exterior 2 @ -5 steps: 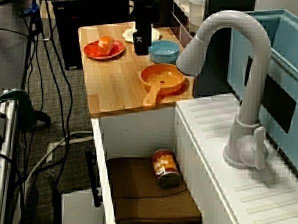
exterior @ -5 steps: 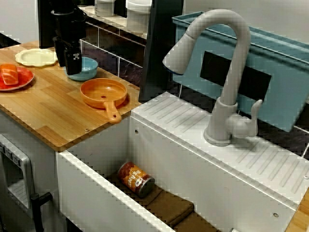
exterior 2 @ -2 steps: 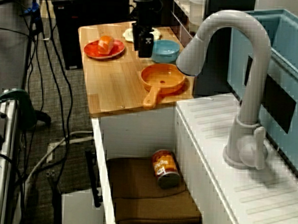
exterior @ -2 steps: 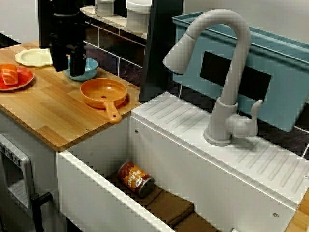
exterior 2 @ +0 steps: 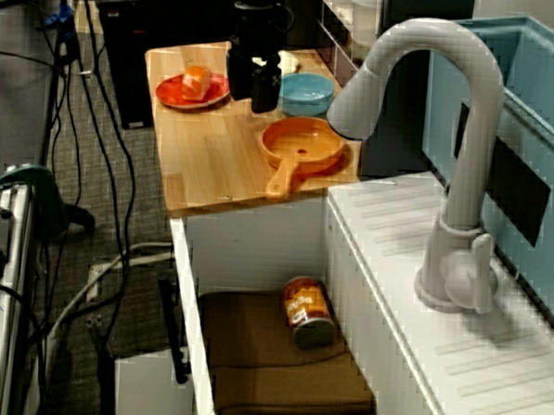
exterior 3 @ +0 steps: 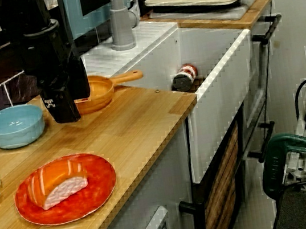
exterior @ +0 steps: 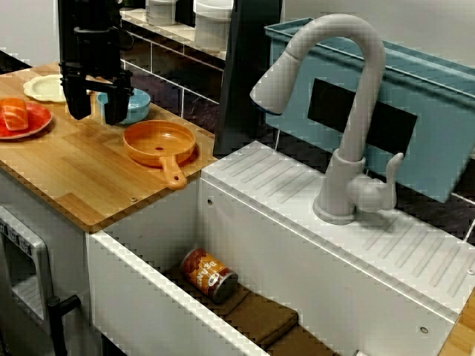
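View from the sink front: the hand (exterior: pixel 94 115) hangs fingers-down over the wooden bench (exterior: pixel 82 178), just beside the blue bowl (exterior: pixel 139 104). Its two fingers stand apart with nothing between them. The orange pan (exterior: pixel 158 142) sits near the blue bowl, on its sink side. The red plate (exterior: pixel 30 124) carrying a salmon piece (exterior: pixel 13 113) lies beyond the hand from the blue bowl. View from above the sink: the hand (exterior 2: pixel 250 99) is spread and empty, close alongside the blue bowl (exterior 2: pixel 306 93), with the orange pan (exterior 2: pixel 304 144) in front of the bowl. View along the bench: the hand (exterior 3: pixel 66 117) appears side-on, so its finger gap is hidden. It stands between the blue bowl (exterior 3: pixel 13 125) and the orange pan (exterior 3: pixel 100 90), fingertips low at the bench; contact cannot be confirmed.
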`<action>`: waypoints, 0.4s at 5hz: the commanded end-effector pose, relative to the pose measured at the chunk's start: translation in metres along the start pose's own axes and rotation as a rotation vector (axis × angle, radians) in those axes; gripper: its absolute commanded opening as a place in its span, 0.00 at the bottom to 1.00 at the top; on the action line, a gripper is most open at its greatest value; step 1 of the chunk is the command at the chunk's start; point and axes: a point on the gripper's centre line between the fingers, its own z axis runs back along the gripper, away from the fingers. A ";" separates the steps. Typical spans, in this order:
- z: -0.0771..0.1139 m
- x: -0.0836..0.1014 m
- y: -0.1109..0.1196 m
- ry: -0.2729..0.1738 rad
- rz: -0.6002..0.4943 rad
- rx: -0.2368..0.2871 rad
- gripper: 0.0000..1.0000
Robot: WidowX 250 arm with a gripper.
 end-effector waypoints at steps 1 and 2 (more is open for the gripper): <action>0.029 -0.002 -0.010 -0.101 0.094 -0.001 1.00; 0.023 -0.002 -0.017 -0.121 0.132 -0.006 1.00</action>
